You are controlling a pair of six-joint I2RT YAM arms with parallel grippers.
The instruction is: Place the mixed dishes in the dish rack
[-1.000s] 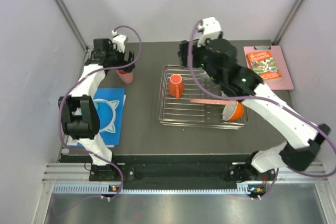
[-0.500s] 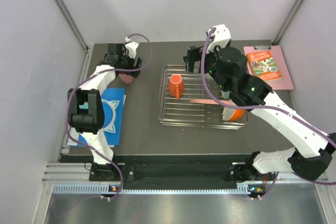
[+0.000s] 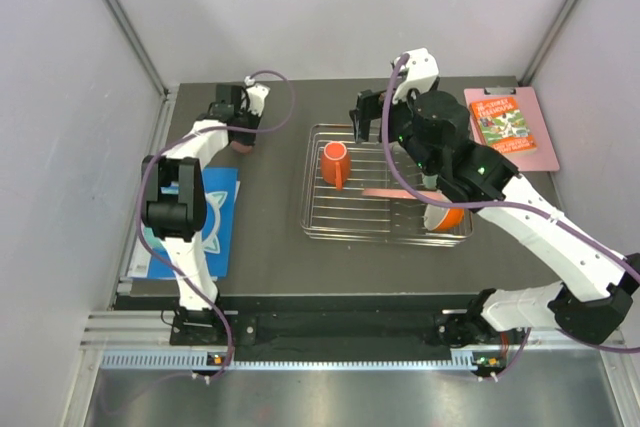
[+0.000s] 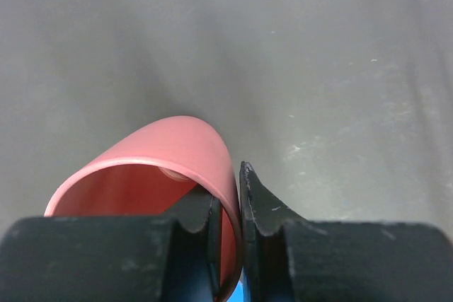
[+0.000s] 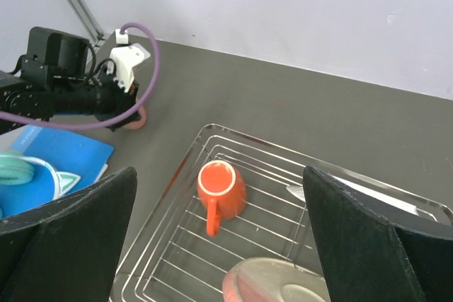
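A dark grey desk (image 3: pixel 265 247) sits between pale walls (image 3: pixel 300 7). Near its far-left corner, the left gripper (image 4: pixel 239 178) pinches the pink cup (image 4: pixel 170 153) by its wall. The right gripper (image 3: pixel 372 119) gapes wide over the dish rack (image 3: pixel 385 234), mid-desk.

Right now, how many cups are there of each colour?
orange cup, lying in the dish rack: 1
pink cup, its wall pinched by the left gripper: 1
Total: 2

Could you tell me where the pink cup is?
The pink cup is back-left in the top view, left of the dish rack, pinched by the left hand.
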